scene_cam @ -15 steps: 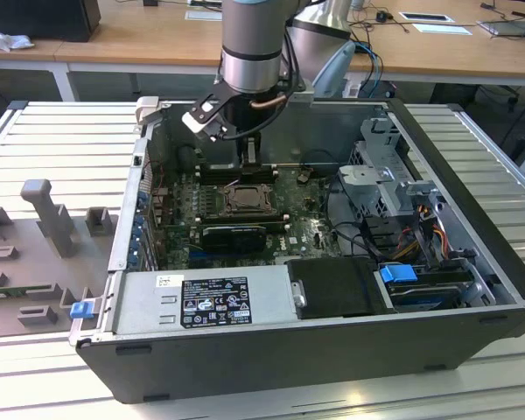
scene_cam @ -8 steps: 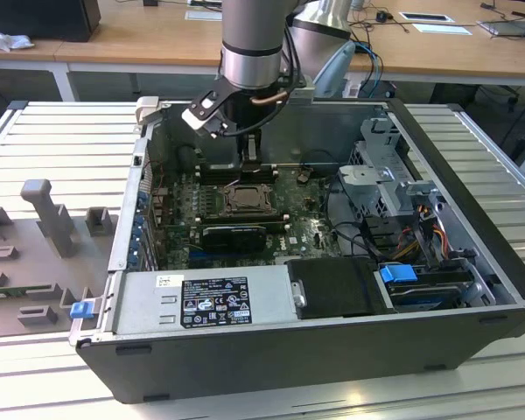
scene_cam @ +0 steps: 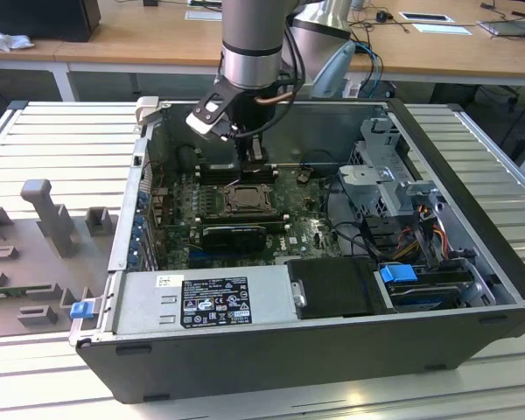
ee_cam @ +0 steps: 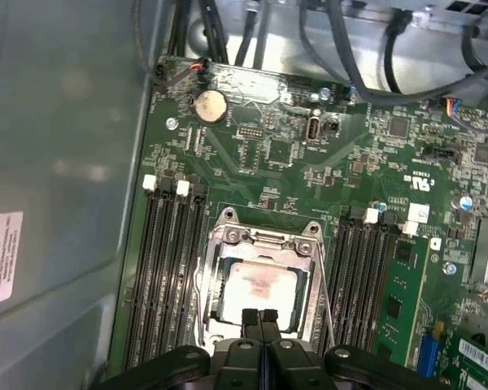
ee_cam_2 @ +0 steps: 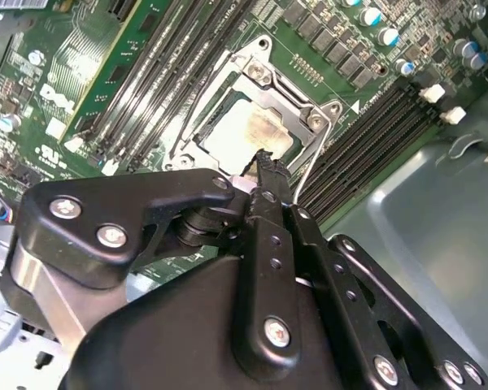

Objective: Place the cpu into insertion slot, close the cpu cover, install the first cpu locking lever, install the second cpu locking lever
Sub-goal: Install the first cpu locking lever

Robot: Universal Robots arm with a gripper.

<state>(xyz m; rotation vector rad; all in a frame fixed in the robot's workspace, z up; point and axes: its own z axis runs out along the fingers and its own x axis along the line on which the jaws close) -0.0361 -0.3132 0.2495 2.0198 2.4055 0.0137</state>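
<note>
The end effector [ee_cam: 260, 318] is clenched, fingers pressed together with nothing between them. In both wrist views its tip hangs at the nearer edge of the cpu cover [ee_cam: 264, 238], touching it or just above; I cannot tell which. The cpu [ee_cam: 256, 288] already sits in the insertion slot [scene_cam: 243, 199], its pale top showing through the cover's cut-out, and the cover looks folded down flat around it. A thin wire lever [ee_cam: 323, 284] runs along one side of the socket, between it and a bank of memory slots [ee_cam: 366, 276].

Judging from this, the work in hand is seating the cover or working a locking lever. To do it well, the closed tip should bear on the metal frame or the wire itself, never on the chip's top. Any push should go straight down and gently, so the tip does not skid onto the green motherboard [ee_cam: 285, 154] or the slots alongside.

Farther off, the exterior view shows the arm reaching down into the open computer case [scene_cam: 332, 350], which lies on a slatted bench [scene_cam: 52, 140].
</note>
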